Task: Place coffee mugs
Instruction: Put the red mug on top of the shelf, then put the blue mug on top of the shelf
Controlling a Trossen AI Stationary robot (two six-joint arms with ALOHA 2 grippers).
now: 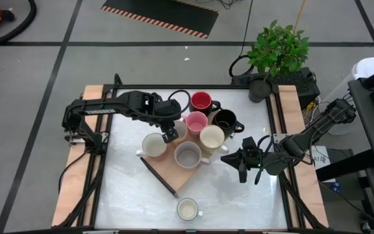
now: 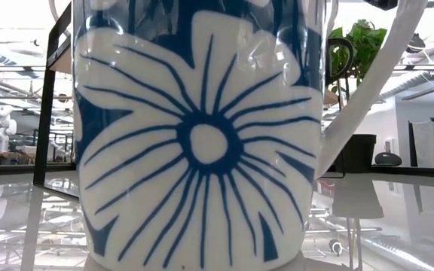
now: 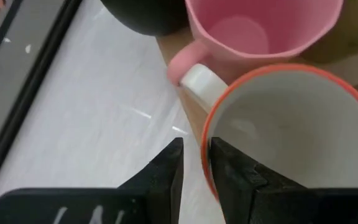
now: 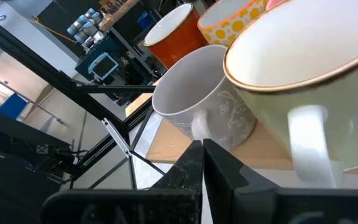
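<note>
**A robotics lab with a bench rig on an open floor**

A white-topped table point(image 1: 239, 195) edged in plywood sits inside a black metal frame point(image 1: 174, 86), with two dark robot arms mounted at its sides. The grey floor point(image 1: 57, 26) around it is marked off with dark tape lines, and a hazard-striped mat point(image 1: 161, 14) lies at the top centre of the high view. Cables trail past a potted plant point(image 1: 276, 51) at the upper right. At the left edge of the low view, a small white humanoid figure point(image 2: 1, 124) stands among shelves under an exposed industrial ceiling
</note>
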